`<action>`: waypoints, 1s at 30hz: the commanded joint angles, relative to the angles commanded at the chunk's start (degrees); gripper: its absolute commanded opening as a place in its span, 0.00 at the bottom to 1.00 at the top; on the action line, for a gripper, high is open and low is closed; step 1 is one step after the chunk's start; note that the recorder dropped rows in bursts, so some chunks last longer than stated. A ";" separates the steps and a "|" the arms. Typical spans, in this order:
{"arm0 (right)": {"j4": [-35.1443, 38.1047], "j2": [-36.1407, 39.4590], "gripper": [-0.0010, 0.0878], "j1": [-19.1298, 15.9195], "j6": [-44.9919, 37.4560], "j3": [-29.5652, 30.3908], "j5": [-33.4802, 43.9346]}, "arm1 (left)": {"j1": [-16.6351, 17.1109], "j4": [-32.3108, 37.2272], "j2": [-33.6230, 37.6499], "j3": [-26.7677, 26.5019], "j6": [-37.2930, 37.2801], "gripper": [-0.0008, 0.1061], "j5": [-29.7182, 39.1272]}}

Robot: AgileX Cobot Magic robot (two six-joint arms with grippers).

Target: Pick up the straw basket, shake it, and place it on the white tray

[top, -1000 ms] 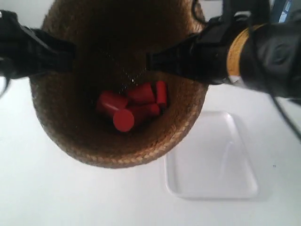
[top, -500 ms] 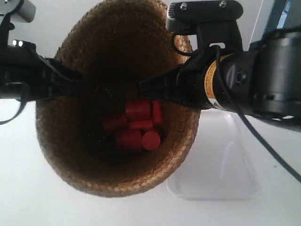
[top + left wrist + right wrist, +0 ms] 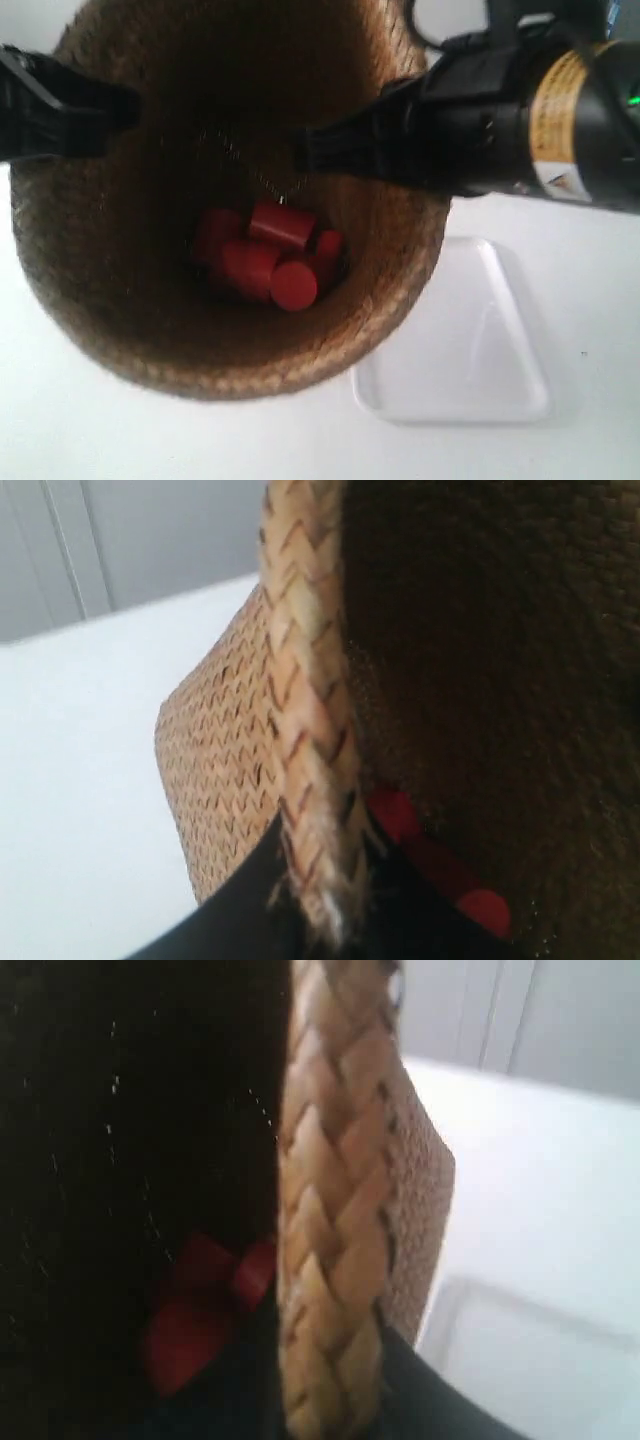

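Straw basket (image 3: 150, 330), held clear of the bench (image 3: 100, 440) near the white tray (image 3: 480, 380), looks light but pliant, its loose red cylinders (image 3: 270, 265) apt to roll; left fingers (image 3: 240, 910) and right fingers (image 3: 425, 1400) pinch opposite sides of the stiffer braided rim (image 3: 305, 730), likely the soundest hold.

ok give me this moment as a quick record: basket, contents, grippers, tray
basket: straw basket, gripped on two opposite sides, apparently lifted
contents: red cylinders heaped at the bottom
left gripper: shut on the braided rim
right gripper: shut on the rim
tray: white tray on the table, nothing on its visible part
stage: basket not yet set on the tray
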 joint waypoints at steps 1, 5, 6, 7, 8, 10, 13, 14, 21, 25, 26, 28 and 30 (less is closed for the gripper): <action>4.03 0.37 0.01 0.12 -2.30 -0.88 0.26 | 0.00 -0.75 0.15 -1.12 -1.15 0.01 2.74; 14.25 -8.21 0.01 5.37 -12.93 -2.08 -3.02 | -3.47 0.63 -7.65 -4.61 0.02 0.01 3.23; 2.87 -5.25 0.01 4.04 -2.49 -0.19 -1.09 | -2.78 1.58 -4.80 -1.93 -1.33 0.01 -1.33; -3.33 -1.38 0.01 2.85 2.86 0.52 0.23 | -1.83 1.57 -1.42 -0.90 -3.98 0.01 -2.66; -0.79 1.42 0.01 2.37 0.43 -0.42 1.86 | -1.41 0.76 0.21 -1.81 -6.97 0.01 -0.06; 17.53 -1.47 0.01 4.63 -16.37 -3.32 3.69 | -3.29 0.07 -2.73 -5.27 -4.54 0.01 5.84; 14.79 -5.81 0.01 6.76 -14.80 -2.30 -2.75 | -4.67 2.30 -5.74 -4.85 -2.48 0.01 3.14; 8.73 -4.93 0.01 6.17 -9.41 -1.05 -3.52 | -4.50 2.80 -4.67 -3.41 -3.15 0.01 0.65; 12.79 -5.00 0.01 8.29 -13.79 -2.66 0.66 | -8.15 0.63 -6.17 -6.34 0.15 0.01 1.85; -5.54 -2.21 0.01 5.88 0.81 0.76 2.29 | -6.16 4.49 -3.58 -3.56 -2.31 0.01 -1.19; -6.69 -0.13 0.01 4.57 3.11 1.18 3.01 | -5.24 4.49 -1.18 -2.56 -2.99 0.01 -0.64; 0.03 1.37 0.01 3.90 -0.48 0.33 3.70 | -4.43 2.77 1.61 -2.51 -5.39 0.01 3.51; 11.52 -1.18 0.01 5.58 -10.15 -1.43 3.60 | -5.24 1.49 0.29 -3.70 -5.53 0.01 6.83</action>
